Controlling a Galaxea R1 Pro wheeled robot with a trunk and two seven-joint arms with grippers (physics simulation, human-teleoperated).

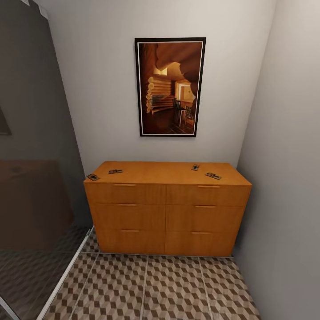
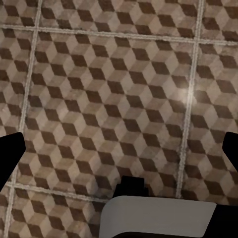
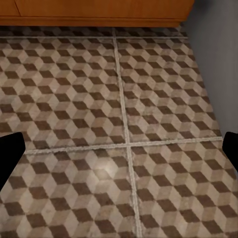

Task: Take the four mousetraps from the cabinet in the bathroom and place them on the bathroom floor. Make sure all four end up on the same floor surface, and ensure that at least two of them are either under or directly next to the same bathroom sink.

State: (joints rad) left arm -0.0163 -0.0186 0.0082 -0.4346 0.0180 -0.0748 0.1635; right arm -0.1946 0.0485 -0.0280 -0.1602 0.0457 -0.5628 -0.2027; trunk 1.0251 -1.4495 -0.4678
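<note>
The orange-brown cabinet (image 1: 166, 213) stands against the back wall with all its drawers closed. Several mousetraps lie on its top: two near the left end (image 1: 93, 177) (image 1: 115, 171) and two near the right end (image 1: 195, 167) (image 1: 213, 176). The cube-patterned bathroom floor (image 1: 155, 289) spreads out in front of it. My left gripper (image 2: 119, 153) hangs open over bare floor tiles (image 2: 119, 74), with nothing between its fingers. My right gripper (image 3: 119, 151) is open too, above the floor (image 3: 74, 99) near the cabinet's base (image 3: 99, 10). The sink is out of view.
A glass shower wall (image 1: 35, 178) with a pale floor rail runs along the left. A grey wall (image 1: 289, 178) closes the right side, leaving a narrow alcove. A framed picture (image 1: 170, 86) hangs above the cabinet. A pale robot part (image 2: 158, 215) shows below the left gripper.
</note>
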